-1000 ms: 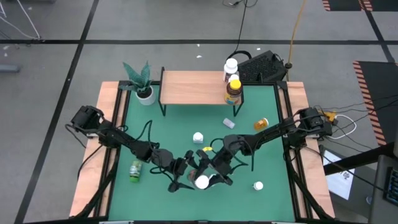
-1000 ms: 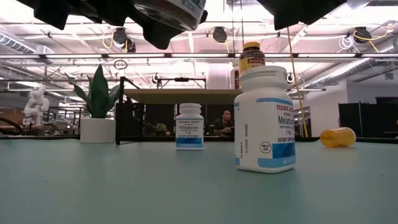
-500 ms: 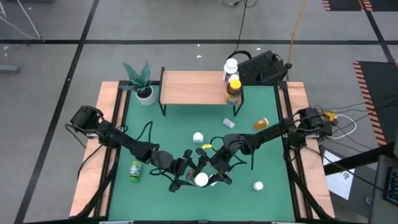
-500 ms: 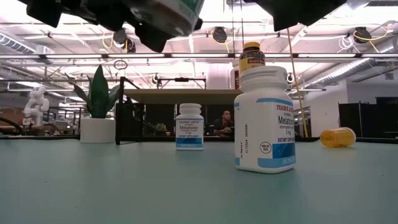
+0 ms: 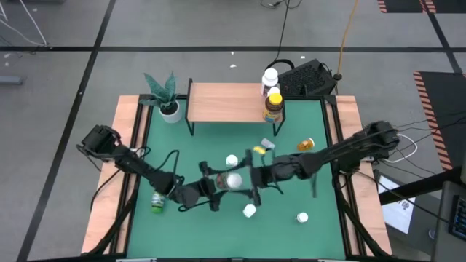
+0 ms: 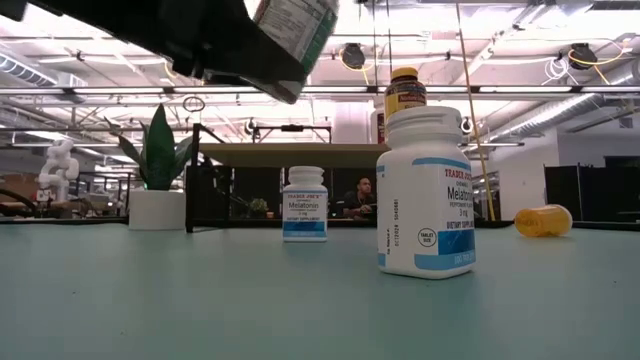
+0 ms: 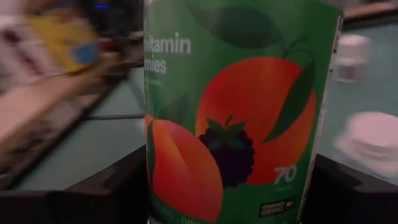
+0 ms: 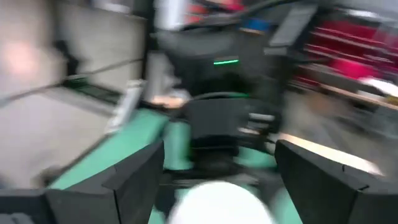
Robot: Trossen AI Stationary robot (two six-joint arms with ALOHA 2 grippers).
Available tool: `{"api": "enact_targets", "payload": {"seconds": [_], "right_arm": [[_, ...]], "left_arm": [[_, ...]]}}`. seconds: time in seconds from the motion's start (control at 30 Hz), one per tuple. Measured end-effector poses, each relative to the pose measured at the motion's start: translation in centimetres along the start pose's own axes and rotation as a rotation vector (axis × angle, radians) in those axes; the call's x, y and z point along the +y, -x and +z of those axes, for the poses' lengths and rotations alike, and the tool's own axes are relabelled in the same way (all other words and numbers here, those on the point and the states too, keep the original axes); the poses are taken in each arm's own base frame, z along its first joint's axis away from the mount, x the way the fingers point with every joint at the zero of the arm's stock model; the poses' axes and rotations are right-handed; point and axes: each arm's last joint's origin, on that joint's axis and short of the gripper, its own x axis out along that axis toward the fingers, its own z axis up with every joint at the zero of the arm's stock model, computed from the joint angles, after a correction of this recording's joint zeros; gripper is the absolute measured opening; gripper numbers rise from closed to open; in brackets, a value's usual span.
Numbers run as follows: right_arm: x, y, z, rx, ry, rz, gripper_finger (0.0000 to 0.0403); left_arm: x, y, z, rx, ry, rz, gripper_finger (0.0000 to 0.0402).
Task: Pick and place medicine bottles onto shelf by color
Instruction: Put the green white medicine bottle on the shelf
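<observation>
My left gripper [image 5: 220,186] is shut on a green vitamin bottle [image 7: 233,106] with a white cap [image 5: 233,180], held above the table's middle. My right gripper [image 5: 253,175] is open right beside that cap. In the blurred right wrist view its fingers stand on either side of the cap [image 8: 224,205]; I cannot tell if they touch it. The shelf [image 5: 226,102] stands at the far edge and bears a white bottle [image 5: 270,76] and an amber, yellow-capped one [image 5: 274,106]. White bottles [image 5: 249,211] [image 5: 231,159] [image 5: 301,217] stand on the table. My left gripper pinches the green bottle by its labelled body [image 7: 186,180] between the two fingers [image 7: 81,193], coming about level from the table's left. The bottle is lifted clear of the table and sits tilted in the low view [image 6: 295,25], cap uppermost in the high view.
A second green bottle [image 5: 156,199] lies near the left rail and an orange one [image 5: 306,145] lies on its side at the right. A potted plant [image 5: 167,98] stands left of the shelf. A small white piece [image 5: 268,144] lies in front of the shelf.
Both grippers have moved toward the far edge, carrying the green bottle with them, and the right arm has stretched out in a fast, blurred swing. In the low view the bottle has tipped more. A white bottle now shows on the table where the grippers were.
</observation>
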Motion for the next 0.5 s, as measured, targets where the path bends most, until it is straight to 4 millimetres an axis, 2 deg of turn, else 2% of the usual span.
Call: {"api": "enact_targets", "payload": {"seconds": [0.1,0.2,0.37,0.5], "right_arm": [[0.1,1.8,1.9,-0.003,-0.088,-0.168,0.0293],[0.4,2.4,2.2,-0.007,-0.17,-0.249,0.0287],[1.0,1.3,-0.2,-0.022,-0.257,-0.353,0.0282],[0.4,0.5,-1.8,-0.043,-0.283,-0.485,0.0282]], "left_arm": [[0.2,0.2,0.0,-0.006,0.034,0.141,0.0283],[0.7,0.0,-0.1,-0.002,0.055,0.222,0.0287],[1.8,-0.9,-0.3,0.016,0.078,0.287,0.0293],[2.3,-1.3,-0.6,0.039,0.076,0.322,0.0294]]}}
